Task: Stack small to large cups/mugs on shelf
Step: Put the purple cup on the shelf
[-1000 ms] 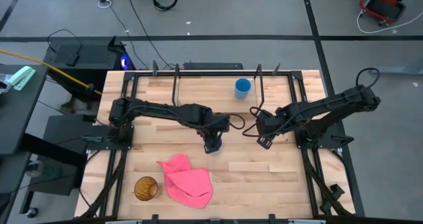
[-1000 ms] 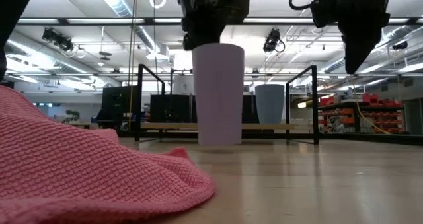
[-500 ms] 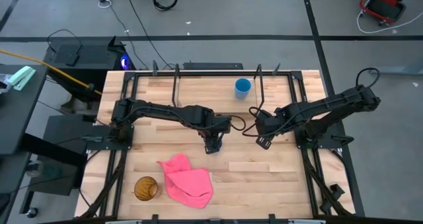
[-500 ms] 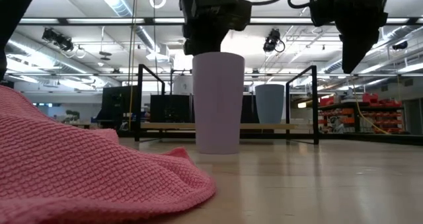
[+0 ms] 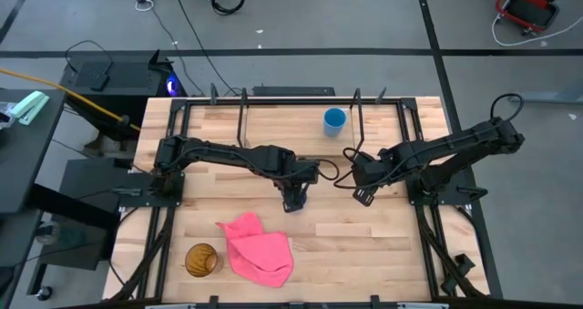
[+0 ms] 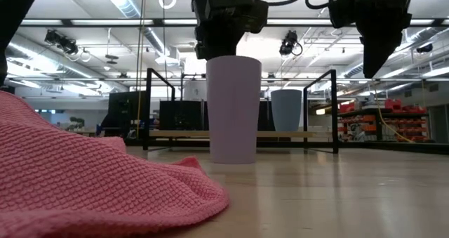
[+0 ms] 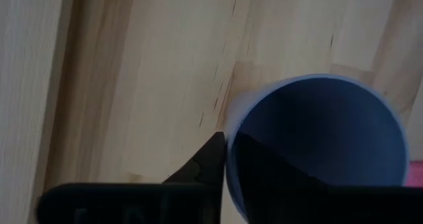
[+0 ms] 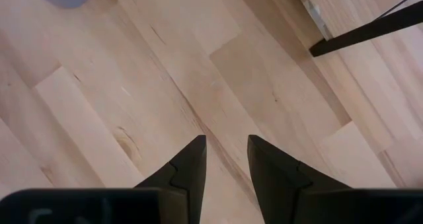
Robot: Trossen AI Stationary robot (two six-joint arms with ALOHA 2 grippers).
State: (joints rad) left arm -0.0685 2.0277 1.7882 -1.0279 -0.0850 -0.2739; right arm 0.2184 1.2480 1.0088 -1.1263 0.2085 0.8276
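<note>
The lavender cup [image 6: 233, 108] stands upright at mid-table, with my left gripper [image 5: 293, 198] shut on its rim from above. The small blue cup [image 5: 334, 119] stands on its base on the shelf top [image 6: 175, 134] at the far side, and also shows in the low view [image 6: 286, 110]. The amber-brown cup [image 5: 202, 259] sits near the table's near left corner. My right gripper [image 5: 364, 190] is open and empty, hovering to the right of the lavender cup; it also shows in its wrist view [image 8: 225, 145]. My left gripper holds the lavender cup by its rim [image 7: 228, 128], with one finger [image 7: 210, 159] outside the wall and the other inside the cup. The fingers come from above, pointing down. The cup is upright and its base [image 6: 233, 161] looks to be on the table.
A crumpled pink cloth [image 5: 260, 247] lies on the near side of the table beside the amber cup, and fills the near left of the low view [image 6: 91, 175]. The shelf's black legs [image 5: 243, 118] stand along the far side. Bare wood lies below my right gripper [image 8: 165, 72].
My left gripper has gone down with the lavender cup, which stays upright. Its base has come down to the table and has kept still for the last half second.
</note>
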